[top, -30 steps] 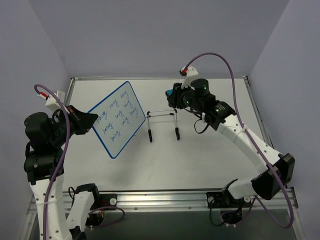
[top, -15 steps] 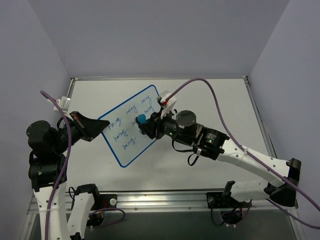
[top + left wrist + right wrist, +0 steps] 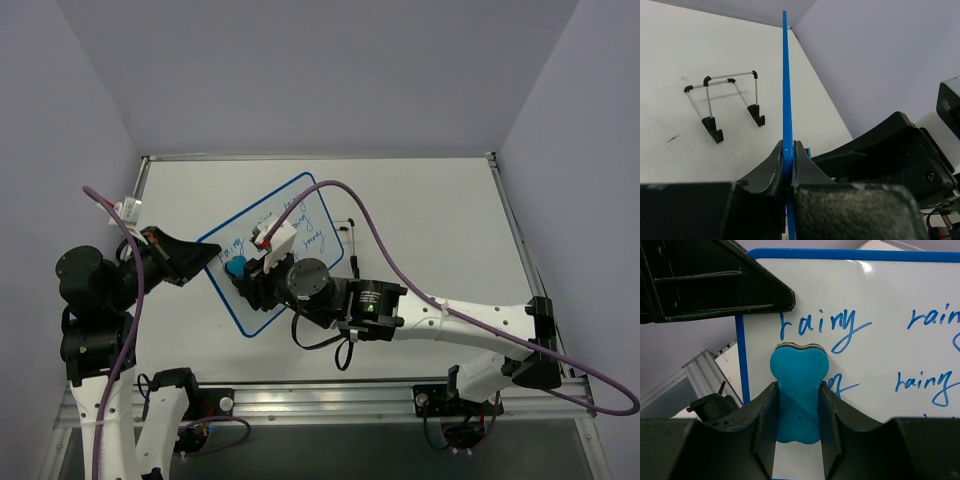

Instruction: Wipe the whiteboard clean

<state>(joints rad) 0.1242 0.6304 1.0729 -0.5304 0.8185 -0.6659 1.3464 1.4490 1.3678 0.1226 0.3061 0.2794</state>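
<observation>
1. My right gripper (image 3: 797, 390) is clenched on a small teal-blue eraser (image 3: 798, 365) with a rounded, lobed head. One black finger presses each flank, and the head projects past the fingertips at the centre of the right wrist view.
2. The grey felt face of the eraser meets the small flat whiteboard (image 3: 880, 295), which is white with a thin blue rounded-corner frame. Contact lies just below the first blue handwritten "rainy" (image 3: 822, 325), at the start of the next row. More such words run toward the right edge of that frame.
3. My left gripper (image 3: 788, 150) is clamped on the blue frame of the whiteboard. The left wrist view shows the board edge-on, as a thin blue line rising from bottom centre to the top.
4. In the top view the whiteboard sits left of centre, tilted, with its written face toward the camera. My left gripper is at its left-hand edge and the eraser is near its upper-left corner. I cannot tell whether any corner touches the white table (image 3: 440, 220).
5. A thin wire stand (image 3: 758, 114) with black feet rests on the table at the upper left of the left wrist view, apart from the board. In the top view the whiteboard partly hides it.
</observation>
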